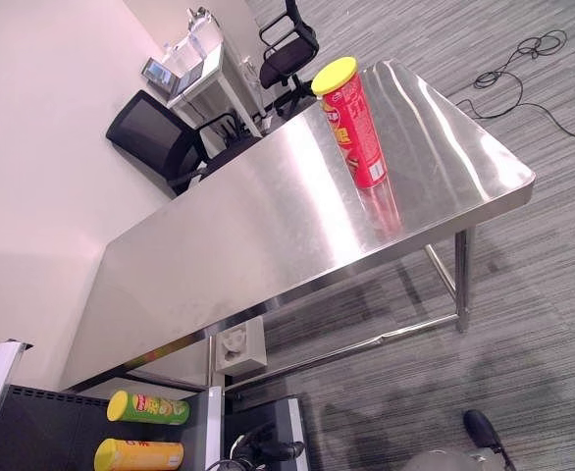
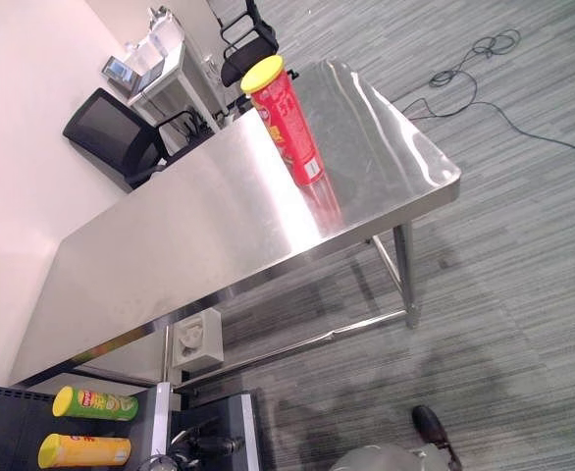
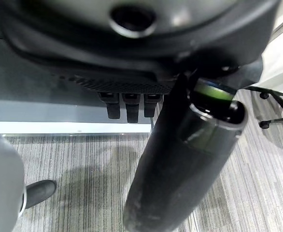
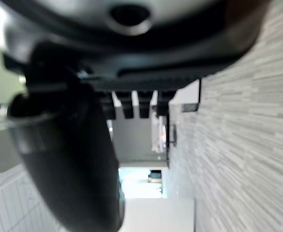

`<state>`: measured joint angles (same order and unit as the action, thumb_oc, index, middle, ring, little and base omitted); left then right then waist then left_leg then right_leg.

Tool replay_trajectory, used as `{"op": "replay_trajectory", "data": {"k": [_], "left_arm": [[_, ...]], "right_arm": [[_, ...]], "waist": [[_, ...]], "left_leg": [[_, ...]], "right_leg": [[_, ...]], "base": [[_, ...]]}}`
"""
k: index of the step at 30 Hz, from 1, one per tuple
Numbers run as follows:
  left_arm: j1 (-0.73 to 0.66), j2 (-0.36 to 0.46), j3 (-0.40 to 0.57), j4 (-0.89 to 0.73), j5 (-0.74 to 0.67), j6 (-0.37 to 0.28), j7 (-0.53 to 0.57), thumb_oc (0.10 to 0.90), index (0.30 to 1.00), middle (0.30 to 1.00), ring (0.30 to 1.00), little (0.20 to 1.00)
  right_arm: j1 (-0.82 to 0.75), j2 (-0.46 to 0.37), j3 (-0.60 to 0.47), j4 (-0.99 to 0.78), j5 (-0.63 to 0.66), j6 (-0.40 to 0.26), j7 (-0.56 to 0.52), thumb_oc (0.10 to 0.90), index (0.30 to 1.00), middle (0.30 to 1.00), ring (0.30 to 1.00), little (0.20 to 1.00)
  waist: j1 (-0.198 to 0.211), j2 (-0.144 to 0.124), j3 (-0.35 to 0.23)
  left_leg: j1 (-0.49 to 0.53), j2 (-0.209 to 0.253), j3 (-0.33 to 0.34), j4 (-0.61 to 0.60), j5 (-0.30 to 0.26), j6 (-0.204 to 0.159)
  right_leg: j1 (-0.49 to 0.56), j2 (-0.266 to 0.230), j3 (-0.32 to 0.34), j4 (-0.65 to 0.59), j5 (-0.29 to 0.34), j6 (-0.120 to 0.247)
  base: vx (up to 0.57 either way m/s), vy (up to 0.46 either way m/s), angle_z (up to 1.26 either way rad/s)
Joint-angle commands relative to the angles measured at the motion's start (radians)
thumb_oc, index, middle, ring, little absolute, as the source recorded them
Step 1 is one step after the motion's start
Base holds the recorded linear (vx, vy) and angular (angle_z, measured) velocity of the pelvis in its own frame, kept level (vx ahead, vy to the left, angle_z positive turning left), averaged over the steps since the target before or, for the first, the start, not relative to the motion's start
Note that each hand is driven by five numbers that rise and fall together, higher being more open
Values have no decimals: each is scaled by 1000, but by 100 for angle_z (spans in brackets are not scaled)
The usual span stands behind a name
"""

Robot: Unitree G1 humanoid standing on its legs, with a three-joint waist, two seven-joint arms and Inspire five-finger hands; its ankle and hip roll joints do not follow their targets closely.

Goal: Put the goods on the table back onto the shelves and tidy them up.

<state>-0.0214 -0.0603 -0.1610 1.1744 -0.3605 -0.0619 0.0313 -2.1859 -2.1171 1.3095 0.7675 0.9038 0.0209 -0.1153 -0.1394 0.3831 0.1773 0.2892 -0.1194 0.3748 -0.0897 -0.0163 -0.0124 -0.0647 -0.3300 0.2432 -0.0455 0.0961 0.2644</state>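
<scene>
A tall red cylindrical snack can with a yellow lid (image 1: pixel 353 125) stands upright on the long stainless-steel table (image 1: pixel 268 235), towards its far right end, all alone on the shiny top with its reflection under it. The left hand (image 3: pixel 132 96) shows in its own wrist view, fingers (image 3: pixel 127 104) straight and relaxed, thumb (image 3: pixel 185 164) jutting out, nothing in its grasp and grey striped carpet (image 3: pixel 83 169) beneath it. Over in the right wrist view, the right hand (image 4: pixel 132 92) is just the same: fingers (image 4: pixel 132 104) loose and extended, thumb (image 4: pixel 69 159) out, holding nothing, with carpet alongside it. The red can is well apart from both hands, neither one touching it. Down low, by the table's near end, a dark shelf unit (image 1: pixel 52 432) carries two cans lying on their sides: a green cylindrical can with a yellow lid (image 1: pixel 148 406) and, just beside it, a yellow cylindrical can (image 1: pixel 138 455). Beyond the table's far end sit two black mesh office chairs (image 1: pixel 160 137) and a small white desk (image 1: pixel 204 83).
</scene>
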Motion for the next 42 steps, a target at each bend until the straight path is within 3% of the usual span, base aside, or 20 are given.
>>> {"op": "replay_trajectory", "data": {"k": [1,4,7,14,16,19,22,26,33,42], "left_arm": [[16,-525,46,52,19,-35,8,800,900,900,900,900],[11,-515,55,52,36,-45,3,800,900,900,900,900],[-5,-490,59,56,61,-46,-10,800,900,900,900,900],[-47,-449,8,71,92,-42,-35,800,900,900,900,900],[-45,-449,6,72,91,-42,-36,800,900,900,900,900],[-62,-454,-46,73,108,-35,-47,800,900,900,900,900],[-67,-459,-57,74,112,-33,-47,800,900,900,900,900],[-79,-469,-89,66,115,-26,-44,800,900,900,900,900],[-71,-466,-125,54,120,-22,-48,800,900,900,900,900],[-72,-479,-186,42,128,-23,-58,800,900,900,900,900]], "right_arm": [[115,-134,90,-168,-72,-112,34,800,900,900,900,900],[154,-134,90,-291,-118,-131,73,800,900,900,900,900],[161,-134,90,-405,-192,-159,76,800,900,900,900,900],[127,-134,90,-595,-220,-209,74,800,900,900,900,900],[127,-134,90,-595,-221,-208,73,800,900,900,900,900],[138,-134,90,-709,-234,-220,83,800,900,900,900,900],[142,-134,90,-727,-236,-220,77,800,900,900,900,900],[159,-134,90,-736,-219,-193,71,800,900,900,900,900],[168,-134,90,-736,-182,-176,87,800,900,900,900,900],[167,-134,90,-725,-84,-170,132,800,900,900,900,900]], "waist": [[-56,137,-164],[-71,137,-154],[-60,137,-154],[64,137,-193],[71,137,-201],[149,137,-213],[167,137,-218],[220,137,-227],[253,137,-237],[326,137,-254]], "left_leg": [[-87,59,-2,7,26,-37],[-75,64,-1,7,25,-39],[-77,87,1,6,14,-40],[-119,130,-2,5,-6,-47],[-124,130,0,5,-6,-48],[-138,153,-20,4,-14,-51],[-148,157,-23,3,-7,-51],[-161,162,-40,2,-3,-52],[-178,173,-45,5,4,-52],[-189,165,-74,2,3,-50]], "right_leg": [[56,109,-82,63,-215,-86],[76,116,-82,47,-203,-87],[79,140,-90,38,-190,-89],[54,175,-112,22,-170,-97],[47,175,-110,21,-169,-97],[56,185,-143,7,-165,-100],[53,188,-152,3,-156,-103],[54,188,-171,-5,-150,-106],[48,196,-194,-4,-139,-110],[44,187,-210,0,-146,-111]], "base": [[0,0,0],[-1,3,2],[15,4,12],[27,-1,-11],[6,-3,3],[29,-15,15],[-19,-17,11],[-12,-13,7],[-36,-13,14],[-3,-1,5]]}}
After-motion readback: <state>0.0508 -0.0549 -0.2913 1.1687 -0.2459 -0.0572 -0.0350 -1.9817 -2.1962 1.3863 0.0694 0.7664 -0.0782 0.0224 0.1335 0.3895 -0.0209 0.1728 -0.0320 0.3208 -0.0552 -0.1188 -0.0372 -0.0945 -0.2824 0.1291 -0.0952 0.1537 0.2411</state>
